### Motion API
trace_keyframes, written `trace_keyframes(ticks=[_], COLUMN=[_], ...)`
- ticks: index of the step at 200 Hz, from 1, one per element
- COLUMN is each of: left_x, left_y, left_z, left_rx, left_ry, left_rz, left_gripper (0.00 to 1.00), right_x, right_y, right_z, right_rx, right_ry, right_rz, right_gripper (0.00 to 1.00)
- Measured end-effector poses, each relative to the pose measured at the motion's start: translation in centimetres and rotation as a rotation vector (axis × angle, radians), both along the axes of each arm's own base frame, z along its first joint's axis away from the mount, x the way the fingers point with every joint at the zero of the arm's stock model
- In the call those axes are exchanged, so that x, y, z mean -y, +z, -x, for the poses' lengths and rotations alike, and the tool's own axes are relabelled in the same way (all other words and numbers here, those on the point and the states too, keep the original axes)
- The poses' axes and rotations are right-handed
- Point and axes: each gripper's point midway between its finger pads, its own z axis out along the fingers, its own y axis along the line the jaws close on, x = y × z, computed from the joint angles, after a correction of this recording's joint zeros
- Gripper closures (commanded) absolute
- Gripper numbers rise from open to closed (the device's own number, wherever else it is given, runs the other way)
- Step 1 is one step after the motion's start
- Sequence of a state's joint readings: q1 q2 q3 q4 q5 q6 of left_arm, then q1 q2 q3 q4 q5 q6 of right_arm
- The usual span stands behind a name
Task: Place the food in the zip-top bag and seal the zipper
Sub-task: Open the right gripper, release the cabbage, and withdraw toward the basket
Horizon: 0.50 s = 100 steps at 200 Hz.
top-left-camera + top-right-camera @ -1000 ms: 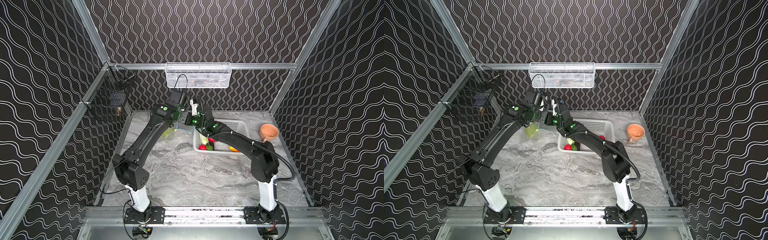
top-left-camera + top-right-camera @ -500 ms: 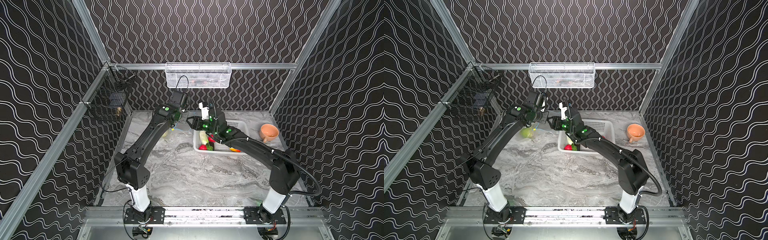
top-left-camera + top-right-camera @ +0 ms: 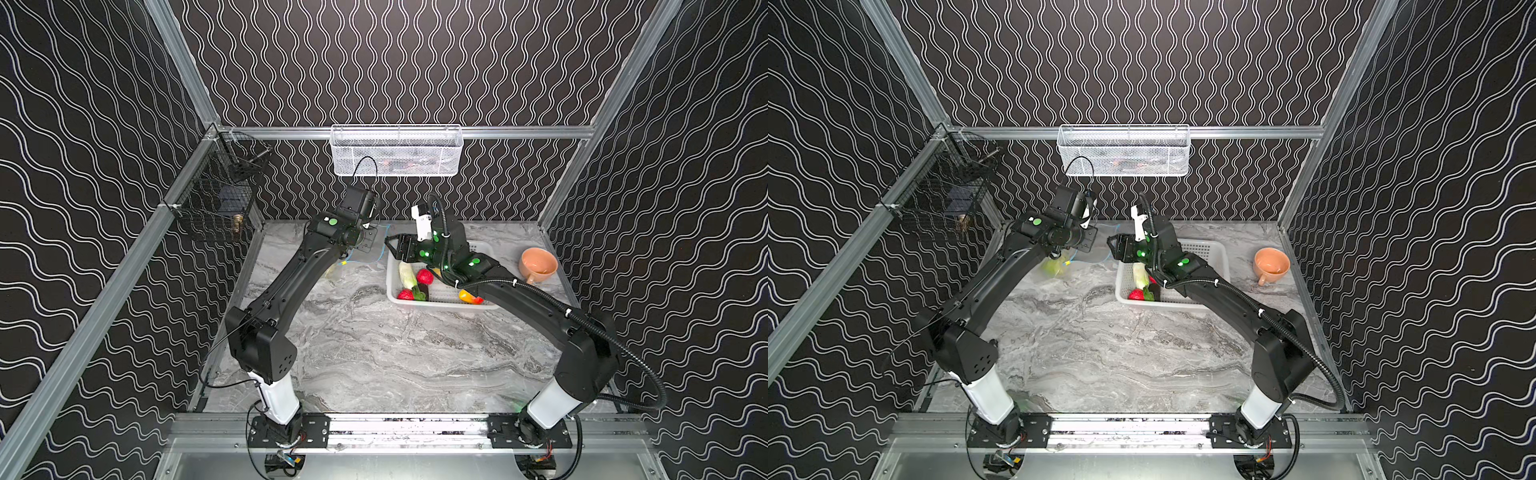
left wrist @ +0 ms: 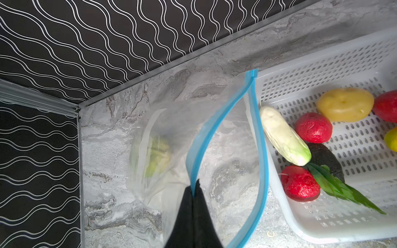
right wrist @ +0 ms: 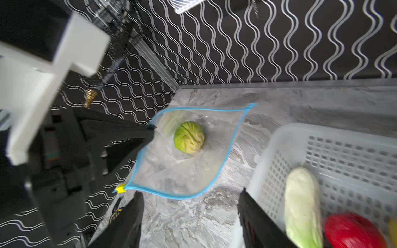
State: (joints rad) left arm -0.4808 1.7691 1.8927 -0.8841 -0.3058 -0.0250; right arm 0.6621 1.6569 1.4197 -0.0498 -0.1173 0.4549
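Observation:
The clear zip-top bag (image 4: 171, 139) hangs with its mouth held open above the table's far left corner. My left gripper (image 4: 194, 189) is shut on the light-blue zipper (image 4: 214, 128), lifting one lip. A yellow tab (image 5: 120, 189) sits at the zipper's end. A ribbed green cabbage (image 5: 189, 139) lies inside the bag. My right gripper (image 5: 190, 194) is open and empty, just outside the bag's mouth by the basket's corner. The other food is in the white basket (image 3: 436, 304): a white radish (image 4: 283, 137), two strawberries (image 4: 313, 127) (image 4: 299, 185), another red piece, a dark eggplant (image 4: 326, 158), a yellow potato and a yellow-and-red pepper.
An orange cup (image 3: 537, 265) stands at the far right of the table. A white mesh basket (image 3: 397, 151) hangs on the back wall and a black wire basket (image 3: 216, 195) on the left wall. Both arms meet near the back of the table.
My right gripper has drawn back to the right, away from the bag's mouth, and its jaws stand wider. The left gripper keeps its hold on the zipper.

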Motion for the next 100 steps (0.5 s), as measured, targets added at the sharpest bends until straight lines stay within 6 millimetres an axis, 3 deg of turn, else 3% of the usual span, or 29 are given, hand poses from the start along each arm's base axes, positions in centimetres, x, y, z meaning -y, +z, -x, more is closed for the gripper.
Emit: trace_keyframes(ticks=[26,50,100], left_x=[0.0,0.0,-0.1], left_y=[0.2,0.1,-0.3], left_z=[-0.1,0.1,0.2], left_rx=[0.005,0.005,0.003], left_ry=[0.0,-0.001,-0.005], left_rz=[0.002,0.001,0.001], left_gripper=[1.0,1.0,1.0], right_x=[1.2,2.5,5.0], right_y=[-0.4,-0.9,-1.7], right_z=[-0.3,-0.8,-2.0], right_rx=[-0.019,-0.039,-0.079], right_ry=[-0.02,-0.043,-0.089], right_rz=[0.019,0.041,0.087], right_gripper=[0.19,0.01,0.01])
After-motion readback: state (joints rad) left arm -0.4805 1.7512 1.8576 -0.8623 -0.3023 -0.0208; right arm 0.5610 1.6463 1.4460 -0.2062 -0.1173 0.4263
